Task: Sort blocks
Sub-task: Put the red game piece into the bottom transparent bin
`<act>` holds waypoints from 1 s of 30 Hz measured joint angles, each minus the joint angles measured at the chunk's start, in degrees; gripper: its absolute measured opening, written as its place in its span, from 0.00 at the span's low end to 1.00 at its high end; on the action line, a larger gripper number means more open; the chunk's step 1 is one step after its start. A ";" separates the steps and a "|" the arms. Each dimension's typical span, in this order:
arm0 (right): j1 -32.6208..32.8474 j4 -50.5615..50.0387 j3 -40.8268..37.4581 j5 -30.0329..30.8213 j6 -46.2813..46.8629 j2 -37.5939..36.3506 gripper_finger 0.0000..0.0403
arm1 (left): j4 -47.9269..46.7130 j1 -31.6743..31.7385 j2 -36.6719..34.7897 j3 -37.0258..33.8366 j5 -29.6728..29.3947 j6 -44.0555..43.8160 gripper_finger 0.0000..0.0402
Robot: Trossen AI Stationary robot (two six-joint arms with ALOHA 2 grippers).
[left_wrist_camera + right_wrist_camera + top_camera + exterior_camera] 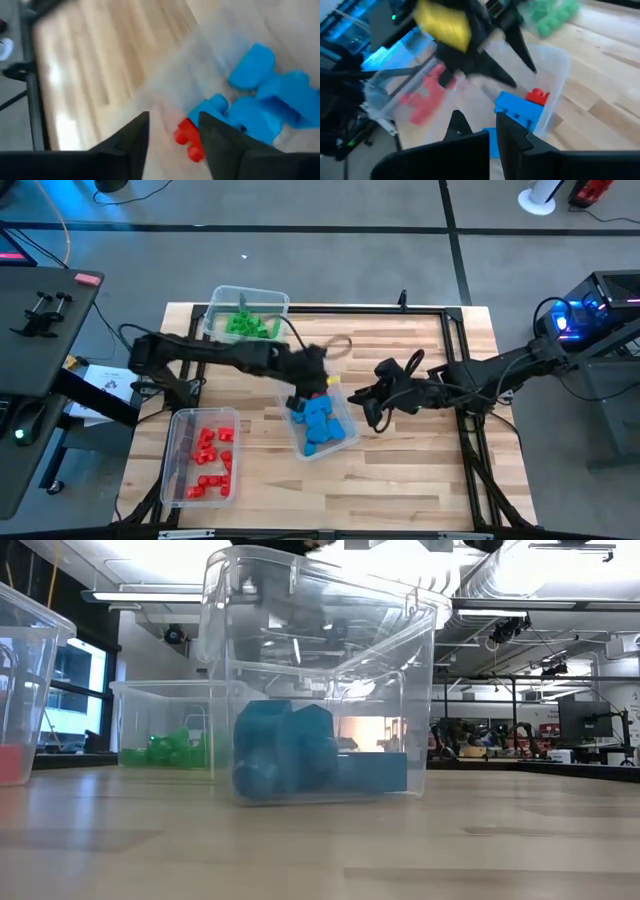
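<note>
Blue blocks (pixel 320 425) fill a clear bin (pixel 345 415) at the table's middle, also seen in the low view (pixel 300 755). One red block (pixel 537 95) lies on top of them near the bin's wall, and it shows again in the left wrist view (pixel 187 140). My left gripper (pixel 312 385) hangs open just above this bin (pixel 173 116), its fingertips (pixel 530 65) a little over the red block. My right gripper (pixel 372 408) is open and level beside the bin's right wall (pixel 480 120). Green blocks (pixel 248 325) sit in the far bin and red blocks (pixel 210 455) in the near-left bin.
The three clear bins stand apart on the wooden table (pixel 420 480): green at the far left, red at the near left edge, blue in the middle. Bare wood lies near and to the right. A black frame (pixel 455 350) runs along the table's far and right sides.
</note>
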 joint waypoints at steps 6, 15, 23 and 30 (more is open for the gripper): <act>-1.54 0.04 0.26 -0.06 -0.56 0.94 0.00 | 0.52 3.29 -4.10 0.15 8.41 2.79 0.14; -1.47 -0.04 0.26 -0.75 0.35 1.10 0.00 | -3.22 -1.08 4.37 0.05 7.46 23.46 0.11; -1.52 -0.89 0.18 -0.37 0.53 1.10 0.00 | -6.10 -4.12 11.70 -0.34 -2.43 37.77 0.06; -1.52 -0.44 0.21 -0.22 0.50 1.10 0.00 | -1.53 -3.20 10.54 0.00 -4.83 24.30 0.01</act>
